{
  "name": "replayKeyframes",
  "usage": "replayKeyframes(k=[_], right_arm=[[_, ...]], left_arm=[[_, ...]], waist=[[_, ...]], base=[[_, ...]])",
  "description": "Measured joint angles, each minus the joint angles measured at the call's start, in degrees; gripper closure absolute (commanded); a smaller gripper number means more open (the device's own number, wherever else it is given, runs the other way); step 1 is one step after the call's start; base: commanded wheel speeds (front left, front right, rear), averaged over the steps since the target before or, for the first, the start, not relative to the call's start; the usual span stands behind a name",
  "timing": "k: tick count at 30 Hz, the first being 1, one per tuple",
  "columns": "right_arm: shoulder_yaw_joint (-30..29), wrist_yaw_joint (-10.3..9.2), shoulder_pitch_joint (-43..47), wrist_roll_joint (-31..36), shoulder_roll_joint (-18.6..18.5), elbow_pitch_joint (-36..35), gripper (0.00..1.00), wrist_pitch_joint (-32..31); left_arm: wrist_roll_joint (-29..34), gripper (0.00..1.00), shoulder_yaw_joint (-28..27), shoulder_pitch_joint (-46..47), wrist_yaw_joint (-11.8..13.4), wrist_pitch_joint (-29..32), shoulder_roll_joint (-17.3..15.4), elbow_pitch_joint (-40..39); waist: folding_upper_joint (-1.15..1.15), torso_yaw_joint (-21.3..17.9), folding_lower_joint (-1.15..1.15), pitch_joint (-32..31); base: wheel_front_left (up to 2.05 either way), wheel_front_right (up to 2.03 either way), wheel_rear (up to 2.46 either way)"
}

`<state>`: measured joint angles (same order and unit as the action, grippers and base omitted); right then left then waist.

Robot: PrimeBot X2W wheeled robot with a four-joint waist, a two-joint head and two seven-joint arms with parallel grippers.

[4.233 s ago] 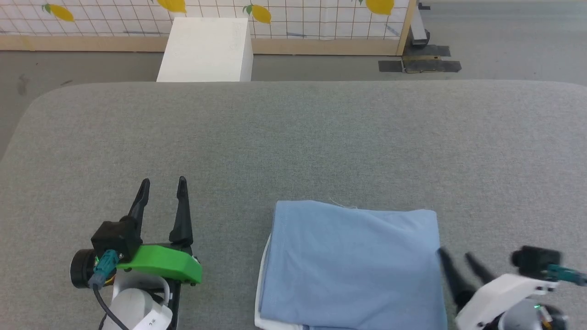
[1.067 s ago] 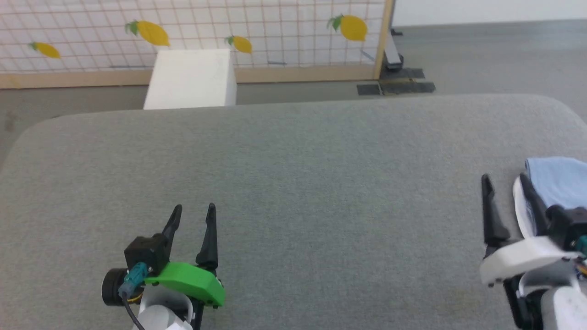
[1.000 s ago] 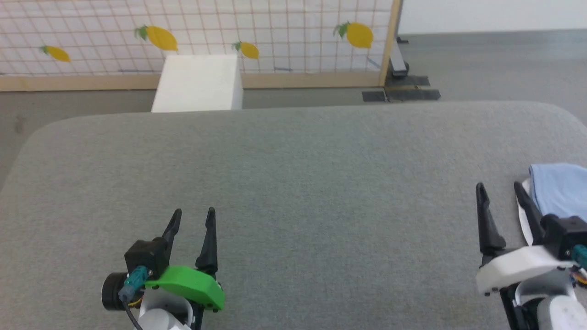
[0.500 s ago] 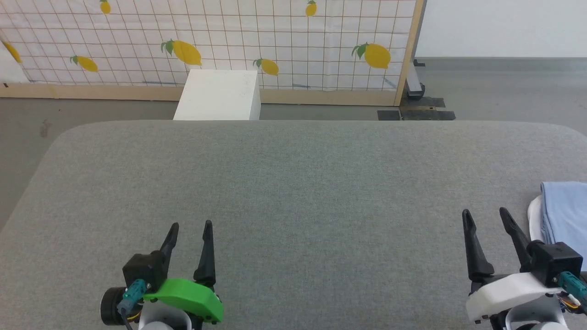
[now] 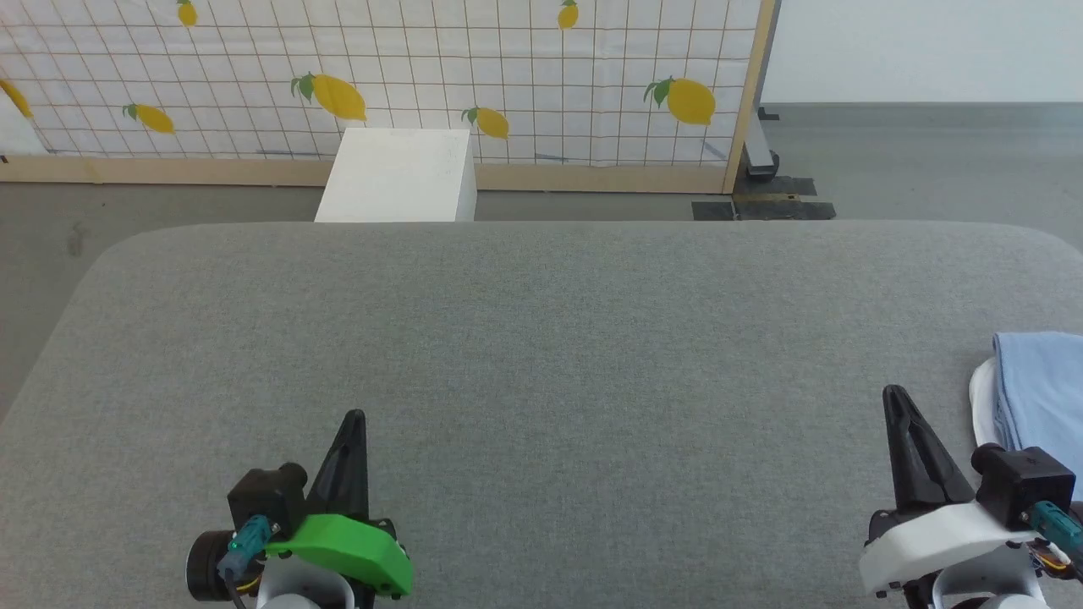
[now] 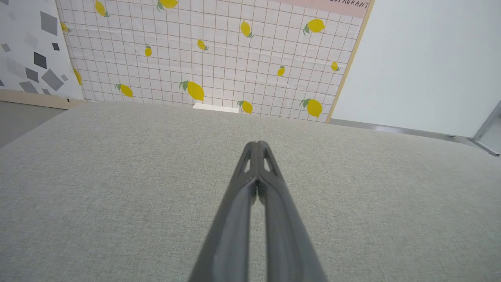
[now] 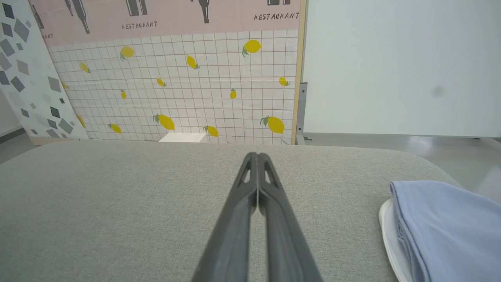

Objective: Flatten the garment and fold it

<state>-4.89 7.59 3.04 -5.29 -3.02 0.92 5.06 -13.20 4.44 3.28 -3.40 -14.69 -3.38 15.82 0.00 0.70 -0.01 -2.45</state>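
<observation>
Both pincers are closed tight and empty: the left pincer point(image 5: 354, 416) at 7 o'clock in the head view, the right pincer point(image 5: 893, 392) at 4 o'clock. Just beside the right one, toward 3 o'clock, the garment point(image 5: 1041, 389) lies folded on the grey tabletop point(image 5: 541, 338), apparently near its right edge. A careless sweep of the right arm could scuff the fold open or push it off.

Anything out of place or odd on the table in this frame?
Nothing damaged or spilled. The folded garment lies at the right side of the table, a white layer peeking out along its left edge. The left gripper and right gripper are shut and empty.
</observation>
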Motion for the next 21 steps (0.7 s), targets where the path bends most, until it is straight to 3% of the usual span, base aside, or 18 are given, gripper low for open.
replayKeyframes(k=[21], right_arm=[[0.7,0.0,0.0,0.4,0.0,0.0,1.0,-0.6]], left_arm=[[1.6,1.0,-0.5,0.0,0.2,2.1,0.0,-2.2]], waist=[[0.0,-0.1,0.0,0.4]], base=[[0.0,0.0,0.0]])
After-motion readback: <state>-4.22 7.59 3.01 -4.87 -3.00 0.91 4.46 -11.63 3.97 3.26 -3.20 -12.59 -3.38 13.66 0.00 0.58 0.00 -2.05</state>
